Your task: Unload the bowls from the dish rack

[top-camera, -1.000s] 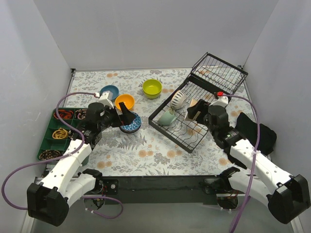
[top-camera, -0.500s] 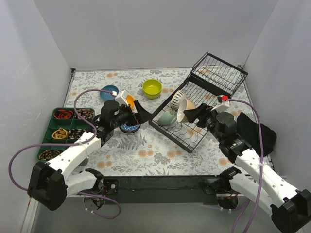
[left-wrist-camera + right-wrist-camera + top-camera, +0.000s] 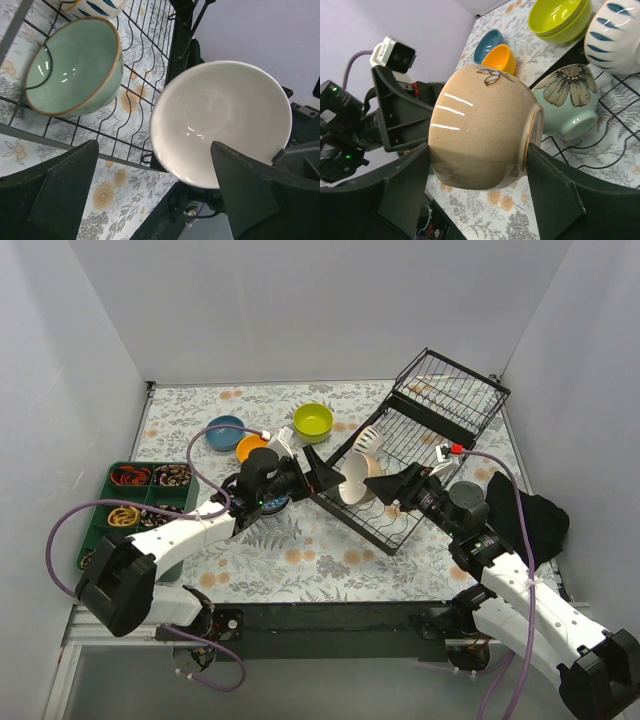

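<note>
My right gripper (image 3: pixel 388 486) is shut on a beige bowl (image 3: pixel 353 480), tipped on its side above the near left edge of the black dish rack (image 3: pixel 400 520). In the right wrist view the fingers clamp the bowl (image 3: pixel 480 130) at rim and foot. My left gripper (image 3: pixel 324 473) is open, its fingers either side of the bowl's rim. A pale-green bowl (image 3: pixel 75 65) and a striped bowl (image 3: pixel 367 441) stand in the rack. Lime (image 3: pixel 313 421), blue (image 3: pixel 224 431), orange (image 3: pixel 249 447) and patterned blue-white (image 3: pixel 270 504) bowls sit on the table.
A green compartment tray (image 3: pixel 150 502) with small items lies at the left edge. A black cloth (image 3: pixel 530 515) lies right of the rack. The rack's raised wire tier (image 3: pixel 452 390) stands open at the far right.
My right gripper lifted the beige bowl out of the rack and carried it left. My left gripper swung right from the patterned bowl towards it, staying open.
</note>
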Motion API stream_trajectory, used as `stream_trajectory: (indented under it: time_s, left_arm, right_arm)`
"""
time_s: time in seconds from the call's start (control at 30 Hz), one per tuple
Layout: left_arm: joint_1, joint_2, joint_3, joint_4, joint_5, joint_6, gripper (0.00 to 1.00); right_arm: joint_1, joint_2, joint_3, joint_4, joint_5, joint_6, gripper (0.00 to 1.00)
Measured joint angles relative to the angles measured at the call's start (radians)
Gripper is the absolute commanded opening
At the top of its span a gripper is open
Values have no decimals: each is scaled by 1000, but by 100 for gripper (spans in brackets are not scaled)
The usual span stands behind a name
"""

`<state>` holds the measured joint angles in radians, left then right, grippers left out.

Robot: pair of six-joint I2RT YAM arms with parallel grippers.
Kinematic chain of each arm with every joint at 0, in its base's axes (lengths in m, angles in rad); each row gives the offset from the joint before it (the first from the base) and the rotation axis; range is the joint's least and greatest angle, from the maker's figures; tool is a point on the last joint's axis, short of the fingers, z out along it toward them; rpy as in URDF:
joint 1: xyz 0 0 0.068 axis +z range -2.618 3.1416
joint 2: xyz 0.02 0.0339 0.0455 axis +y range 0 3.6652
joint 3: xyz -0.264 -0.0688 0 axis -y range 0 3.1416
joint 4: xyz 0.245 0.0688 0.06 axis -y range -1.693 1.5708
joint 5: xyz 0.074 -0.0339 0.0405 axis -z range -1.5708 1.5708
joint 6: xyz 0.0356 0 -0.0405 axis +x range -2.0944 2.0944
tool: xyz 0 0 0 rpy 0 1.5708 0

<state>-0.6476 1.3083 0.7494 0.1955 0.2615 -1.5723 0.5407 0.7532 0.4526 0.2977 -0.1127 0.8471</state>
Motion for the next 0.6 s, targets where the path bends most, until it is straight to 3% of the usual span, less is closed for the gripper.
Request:
stream_trajectory:
  time_s: [0.13, 0.23, 0.37, 0.4, 0.53, 0.6]
  left_arm:
    - [-35, 43, 9, 31, -19, -35, 84]
    - [-60, 78, 14, 45, -32, -56, 67]
    - [-82, 102, 14, 53, -46, -76, 37]
    - [-85, 104, 14, 53, -51, -78, 25]
    - [-92, 97, 14, 61, -72, -78, 3]
    - [-93, 79, 6, 56, -75, -69, 0]
  right_arm:
    - [0, 0, -30, 54, -49, 36, 1]
    - [0, -2, -45, 87, -73, 53, 1]
    - [0, -7, -58, 123, -86, 68, 1]
    - [0, -10, -62, 126, -91, 70, 1]
    - [0, -25, -86, 142, -97, 72, 1]
    - [0, -36, -100, 154, -97, 92, 5]
